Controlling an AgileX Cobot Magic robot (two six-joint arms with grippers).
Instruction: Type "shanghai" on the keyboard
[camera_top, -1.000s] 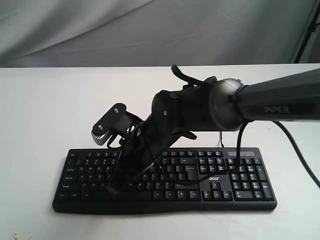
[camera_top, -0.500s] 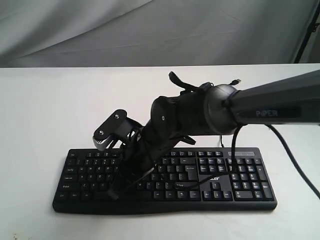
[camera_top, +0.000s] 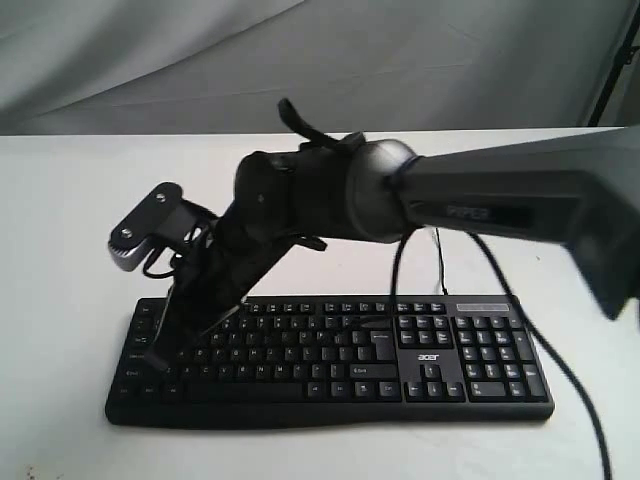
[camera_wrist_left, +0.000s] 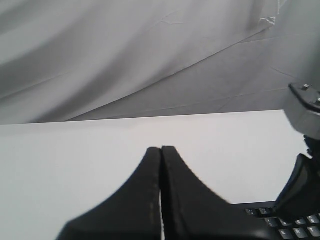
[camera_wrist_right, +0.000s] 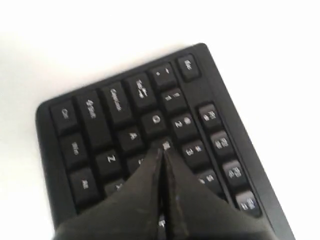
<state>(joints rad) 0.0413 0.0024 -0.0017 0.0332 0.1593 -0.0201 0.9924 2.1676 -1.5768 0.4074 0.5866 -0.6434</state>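
The black keyboard (camera_top: 400, 360) lies across the front of the white table, its acer logo facing the front. My right gripper (camera_top: 157, 362) reaches across to the keyboard's left end with its fingers shut and empty. In the right wrist view the right gripper (camera_wrist_right: 162, 149) points down at the keyboard (camera_wrist_right: 120, 107), its tip over the keys just beside A and Q; whether it touches one I cannot tell. My left gripper (camera_wrist_left: 161, 148) is shut and empty above bare table, with a corner of the keyboard (camera_wrist_left: 292, 225) to one side. No left arm shows in the exterior view.
The right arm's grey camera mount (camera_top: 140, 232) sticks out above the keyboard's left end and shows again as a camera mount (camera_wrist_left: 306, 107) in the left wrist view. A thin black cable (camera_top: 438, 262) runs back from the keyboard. A grey cloth (camera_top: 300, 60) hangs behind the table.
The right arm has swung left along the keyboard; its shut tip went from the left-middle keys to the far left keys. The keyboard has not shifted.
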